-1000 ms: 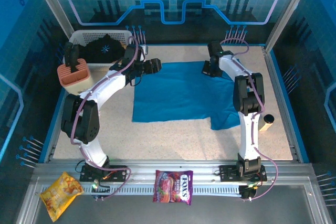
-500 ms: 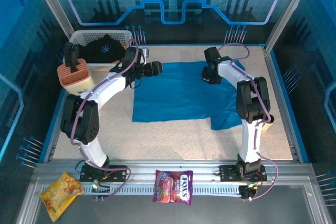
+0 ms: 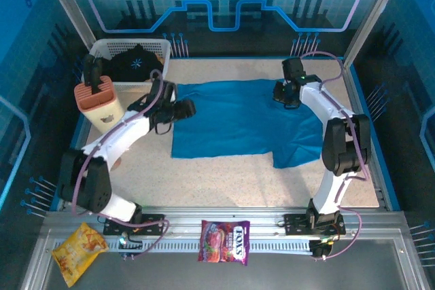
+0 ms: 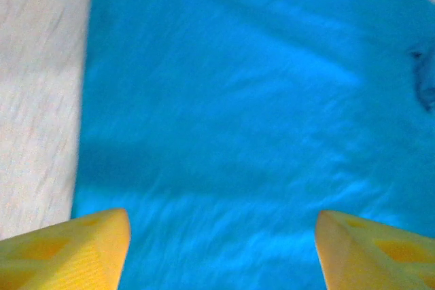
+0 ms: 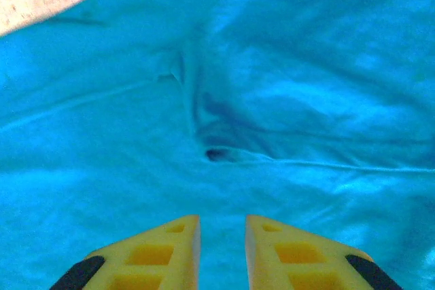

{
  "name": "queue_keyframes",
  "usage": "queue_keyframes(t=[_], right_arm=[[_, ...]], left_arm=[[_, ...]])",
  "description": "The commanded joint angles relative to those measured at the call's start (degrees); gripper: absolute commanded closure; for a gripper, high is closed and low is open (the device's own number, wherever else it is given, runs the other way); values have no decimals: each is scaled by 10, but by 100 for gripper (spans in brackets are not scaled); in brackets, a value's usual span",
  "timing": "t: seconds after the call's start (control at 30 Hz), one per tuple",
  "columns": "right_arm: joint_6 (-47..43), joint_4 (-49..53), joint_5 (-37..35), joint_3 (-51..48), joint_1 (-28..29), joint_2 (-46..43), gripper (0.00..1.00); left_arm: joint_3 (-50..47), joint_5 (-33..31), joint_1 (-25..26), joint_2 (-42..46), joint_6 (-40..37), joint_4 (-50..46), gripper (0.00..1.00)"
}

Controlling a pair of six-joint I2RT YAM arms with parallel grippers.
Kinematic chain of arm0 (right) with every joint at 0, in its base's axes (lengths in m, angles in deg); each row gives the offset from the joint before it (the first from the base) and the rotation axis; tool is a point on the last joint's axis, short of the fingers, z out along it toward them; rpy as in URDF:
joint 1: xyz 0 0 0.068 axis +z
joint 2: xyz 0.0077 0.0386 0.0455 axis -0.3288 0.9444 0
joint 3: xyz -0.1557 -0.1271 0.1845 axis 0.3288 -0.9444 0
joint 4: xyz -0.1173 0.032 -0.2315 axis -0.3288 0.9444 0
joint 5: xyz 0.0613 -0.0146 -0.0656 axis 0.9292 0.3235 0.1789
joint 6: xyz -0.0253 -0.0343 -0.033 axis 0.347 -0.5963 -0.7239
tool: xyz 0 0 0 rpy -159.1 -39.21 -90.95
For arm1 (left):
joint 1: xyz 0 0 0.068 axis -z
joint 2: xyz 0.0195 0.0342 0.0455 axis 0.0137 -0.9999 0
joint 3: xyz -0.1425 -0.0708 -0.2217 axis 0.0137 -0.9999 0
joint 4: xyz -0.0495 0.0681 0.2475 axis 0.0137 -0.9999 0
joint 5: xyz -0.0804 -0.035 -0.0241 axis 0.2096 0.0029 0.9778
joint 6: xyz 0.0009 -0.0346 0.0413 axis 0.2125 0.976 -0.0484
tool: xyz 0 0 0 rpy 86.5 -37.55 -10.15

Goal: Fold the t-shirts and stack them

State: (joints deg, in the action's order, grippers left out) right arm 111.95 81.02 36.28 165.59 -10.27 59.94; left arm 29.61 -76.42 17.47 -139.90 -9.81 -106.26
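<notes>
Teal t-shirt lies spread flat mid-counter, long axis left to right. Left end effector, jaws wide and empty, sits at its left edge. Right end effector, jaws narrow and holding nothing, sits over its far right part. Black t-shirt lies in the basket. Folding room on the near side appears ample.

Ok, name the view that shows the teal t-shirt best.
Top external: the teal t-shirt lies spread out, nearly all in frame. Left wrist gives a blurred close-up of one edge; right wrist, close-up wrinkles.
</notes>
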Motion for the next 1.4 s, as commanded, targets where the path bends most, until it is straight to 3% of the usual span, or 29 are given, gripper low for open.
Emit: queue_keyframes(t=[0.0,0.17,0.3,0.6,0.97,1.37], right_arm=[[-57,-3,45,-13,-10,-59,73],[-98,14,73,-32,-11,-112,72],[-116,20,85,-50,-11,-151,71],[-130,16,94,-95,-28,-236,70],[-129,14,117,-103,-51,-265,71],[-128,12,124,-105,-58,-284,71]], left_arm=[[-76,-8,1,50,101,-109,32],[-187,10,2,94,183,-75,38],[-206,-11,2,82,207,-57,41],[-165,-22,4,11,208,-58,45],[-67,-59,34,-83,185,-128,53],[-39,-103,41,-59,169,-229,53]])
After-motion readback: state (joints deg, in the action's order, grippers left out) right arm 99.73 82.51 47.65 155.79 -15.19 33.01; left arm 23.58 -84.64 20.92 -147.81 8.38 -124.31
